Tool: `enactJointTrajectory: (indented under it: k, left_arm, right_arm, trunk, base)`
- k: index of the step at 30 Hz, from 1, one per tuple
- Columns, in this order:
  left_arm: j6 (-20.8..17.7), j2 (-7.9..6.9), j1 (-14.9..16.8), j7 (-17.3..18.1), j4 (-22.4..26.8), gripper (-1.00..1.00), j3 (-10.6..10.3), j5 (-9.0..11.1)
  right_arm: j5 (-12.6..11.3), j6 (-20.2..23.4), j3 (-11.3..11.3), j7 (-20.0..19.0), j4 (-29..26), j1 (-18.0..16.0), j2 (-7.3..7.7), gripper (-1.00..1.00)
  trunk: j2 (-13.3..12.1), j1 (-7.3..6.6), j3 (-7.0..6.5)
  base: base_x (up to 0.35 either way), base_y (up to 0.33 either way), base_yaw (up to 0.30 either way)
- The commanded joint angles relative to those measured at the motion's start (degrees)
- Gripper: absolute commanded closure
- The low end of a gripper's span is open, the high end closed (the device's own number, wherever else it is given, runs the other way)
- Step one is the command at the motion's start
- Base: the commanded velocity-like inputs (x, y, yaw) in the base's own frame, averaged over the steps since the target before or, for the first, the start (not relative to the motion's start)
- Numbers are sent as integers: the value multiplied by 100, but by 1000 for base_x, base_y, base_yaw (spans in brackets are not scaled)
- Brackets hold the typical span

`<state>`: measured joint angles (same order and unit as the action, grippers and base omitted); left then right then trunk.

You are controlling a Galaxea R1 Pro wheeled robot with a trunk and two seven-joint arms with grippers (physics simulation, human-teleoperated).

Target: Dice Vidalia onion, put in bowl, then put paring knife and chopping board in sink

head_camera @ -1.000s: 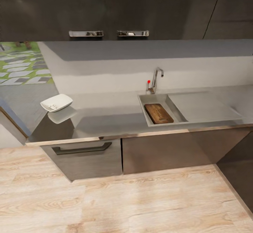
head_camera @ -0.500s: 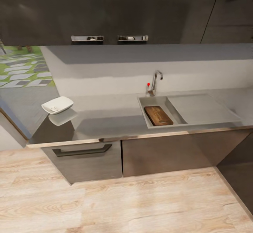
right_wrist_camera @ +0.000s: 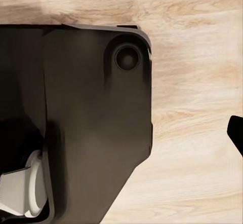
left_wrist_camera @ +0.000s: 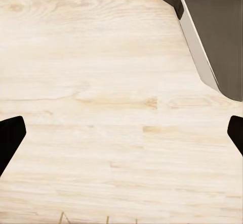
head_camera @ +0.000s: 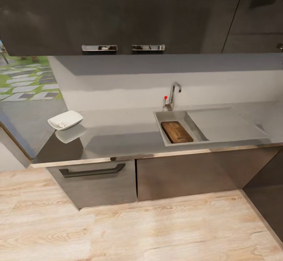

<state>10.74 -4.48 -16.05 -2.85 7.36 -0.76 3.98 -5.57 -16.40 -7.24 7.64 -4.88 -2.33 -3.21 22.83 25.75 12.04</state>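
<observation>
Grey countertop, chopping board inside sink, bowl far left

Dark upper cabinets with two chrome handles hang above; a drawer sits over the pale wood floor.

Black fingertips, dark rounded base.

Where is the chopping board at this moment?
In the head view, the chopping board lies flat inside the sink basin, in front of the tap, with the drainboard to its right.
</observation>
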Motion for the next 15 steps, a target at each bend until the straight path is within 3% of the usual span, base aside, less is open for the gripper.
enactJointTrajectory:
  k: [1,15]
  left_arm:
    - [7,0,-3,-6,11,-100,-12,42]
    - [7,0,-3,-6,11,-100,-12,42]
  right_arm:
    - [-58,-21,-49,19,5,-4,-2,-100]
    - [-50,-21,-58,19,-1,-4,2,-100]
  trunk:
    - [9,3,0]
    - [9,3,-127]
  base:
    - [0,0,0]
    - [0,0,0]
